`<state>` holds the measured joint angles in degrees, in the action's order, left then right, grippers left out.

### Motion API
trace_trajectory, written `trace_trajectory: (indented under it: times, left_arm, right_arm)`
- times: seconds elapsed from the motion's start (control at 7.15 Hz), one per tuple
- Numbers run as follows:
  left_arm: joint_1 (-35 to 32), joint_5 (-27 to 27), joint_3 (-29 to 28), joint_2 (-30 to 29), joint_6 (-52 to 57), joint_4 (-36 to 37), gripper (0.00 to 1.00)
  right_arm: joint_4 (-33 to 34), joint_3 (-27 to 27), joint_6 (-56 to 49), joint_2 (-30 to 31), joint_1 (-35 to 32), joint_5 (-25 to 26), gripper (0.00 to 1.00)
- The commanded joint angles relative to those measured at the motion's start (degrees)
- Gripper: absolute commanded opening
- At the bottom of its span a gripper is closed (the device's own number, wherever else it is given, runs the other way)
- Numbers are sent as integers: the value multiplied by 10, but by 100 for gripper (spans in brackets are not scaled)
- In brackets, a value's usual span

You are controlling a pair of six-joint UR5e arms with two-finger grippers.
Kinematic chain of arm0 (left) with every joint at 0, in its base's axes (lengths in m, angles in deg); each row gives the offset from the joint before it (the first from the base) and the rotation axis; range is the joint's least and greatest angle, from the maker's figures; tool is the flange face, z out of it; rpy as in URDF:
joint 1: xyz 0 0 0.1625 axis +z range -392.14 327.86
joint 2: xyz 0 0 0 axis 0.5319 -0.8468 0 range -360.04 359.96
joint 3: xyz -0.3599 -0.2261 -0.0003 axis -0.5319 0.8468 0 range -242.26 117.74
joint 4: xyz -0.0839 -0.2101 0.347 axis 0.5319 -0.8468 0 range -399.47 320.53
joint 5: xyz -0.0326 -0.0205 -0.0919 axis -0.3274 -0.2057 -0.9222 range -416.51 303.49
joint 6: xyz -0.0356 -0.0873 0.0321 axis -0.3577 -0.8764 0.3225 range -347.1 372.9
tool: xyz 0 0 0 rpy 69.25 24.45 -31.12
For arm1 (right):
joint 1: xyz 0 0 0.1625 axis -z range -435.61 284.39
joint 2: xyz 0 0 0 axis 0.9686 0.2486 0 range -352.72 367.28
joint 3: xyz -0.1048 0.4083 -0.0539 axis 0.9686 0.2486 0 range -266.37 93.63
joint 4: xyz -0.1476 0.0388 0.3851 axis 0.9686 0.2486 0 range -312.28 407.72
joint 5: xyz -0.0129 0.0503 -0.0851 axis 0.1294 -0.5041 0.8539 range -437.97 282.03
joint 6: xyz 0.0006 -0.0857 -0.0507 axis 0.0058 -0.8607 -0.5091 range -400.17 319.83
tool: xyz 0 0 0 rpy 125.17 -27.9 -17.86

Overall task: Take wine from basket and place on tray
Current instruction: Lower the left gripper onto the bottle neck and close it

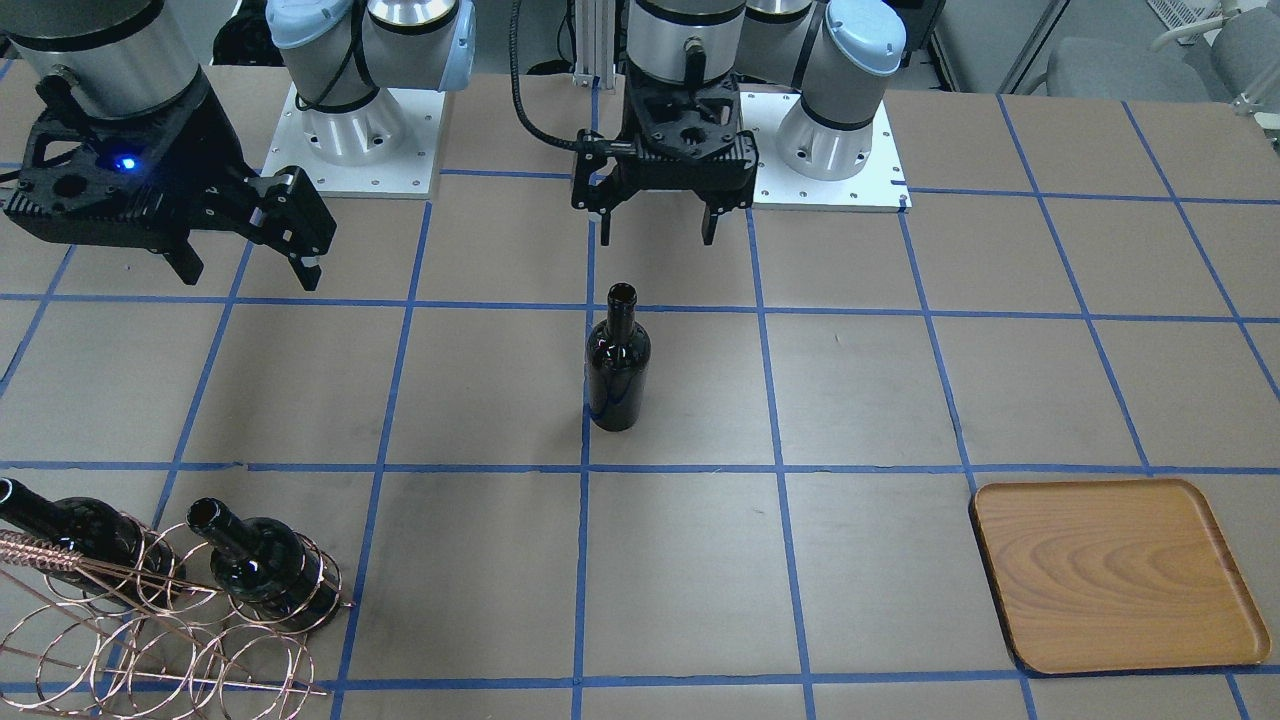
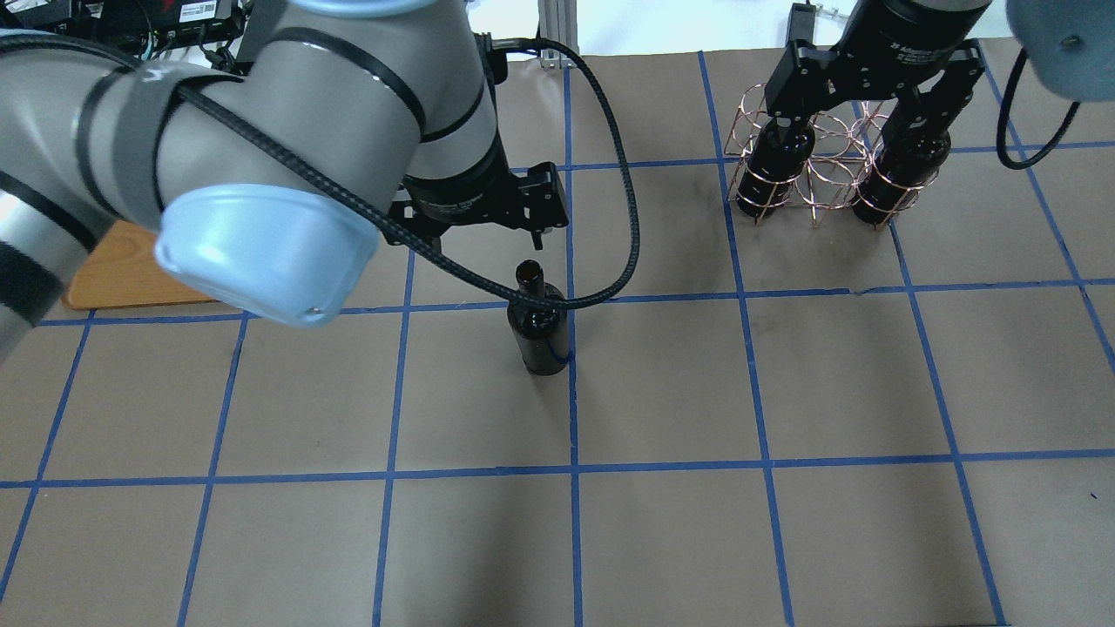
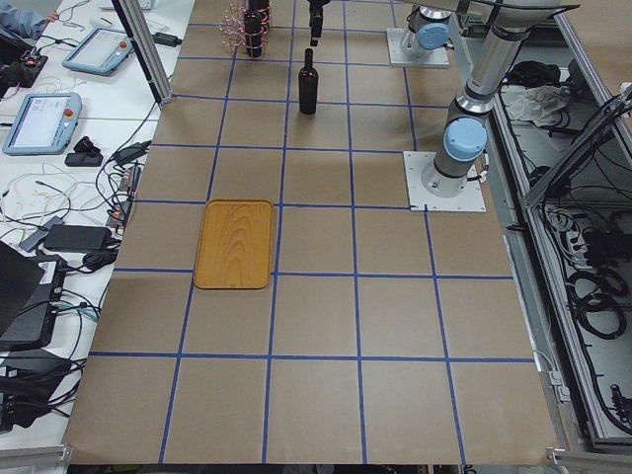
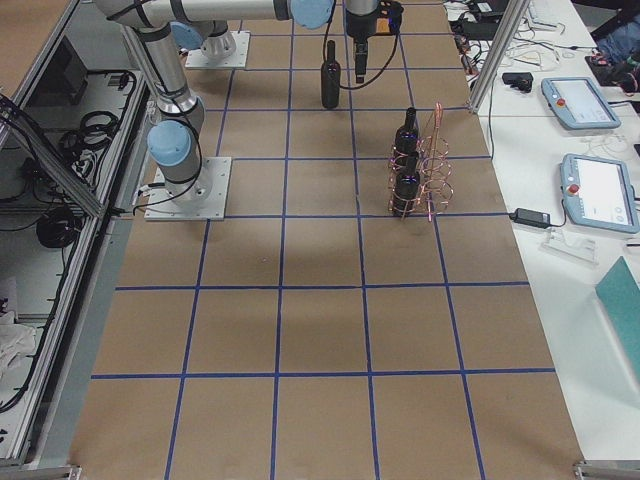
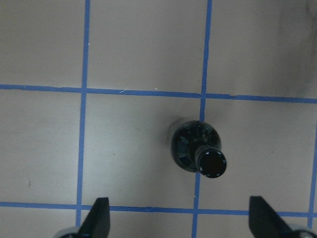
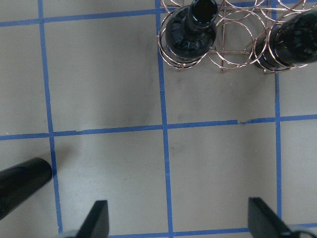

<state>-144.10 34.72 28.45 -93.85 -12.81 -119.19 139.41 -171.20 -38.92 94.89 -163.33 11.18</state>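
One wine bottle (image 1: 617,370) stands upright on the table's middle, apart from both grippers; it also shows in the overhead view (image 2: 540,335). My left gripper (image 1: 657,235) hangs open and empty above and just behind it; the left wrist view shows the bottle's mouth (image 5: 213,163) ahead of the open fingers. Two more bottles (image 1: 265,565) (image 1: 70,535) lie in the copper wire basket (image 1: 170,620). My right gripper (image 1: 250,272) is open and empty, high above the table near the basket (image 6: 233,39). The wooden tray (image 1: 1115,575) lies bare on my left side.
The table is brown paper with a blue tape grid. Both arm bases (image 1: 350,140) (image 1: 830,150) stand on white plates at the robot's edge. A black cable (image 2: 610,174) loops from the left arm down to its gripper.
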Motion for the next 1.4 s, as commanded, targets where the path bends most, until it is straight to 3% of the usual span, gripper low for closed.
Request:
trace_trajectory:
  times: [0.0,0.56,0.7,0.84,1.26]
  left_arm:
    - [-19,-5,2,-42,-50,14,100]
    - [-19,-4,57,-77,-69,98,100]
    - [-20,-4,61,-76,-68,94,92]
    - [-20,-4,66,-75,-69,98,61]
    - [-20,0,66,-67,-58,100,20]
  right_arm:
    - [-4,-2,-5,3,3,0,100]
    - [-5,-8,-19,1,3,1,100]
    - [-5,-9,-19,1,3,1,100]
    - [-5,-9,-19,-2,3,0,100]
    - [-5,-9,-19,-2,3,1,100]
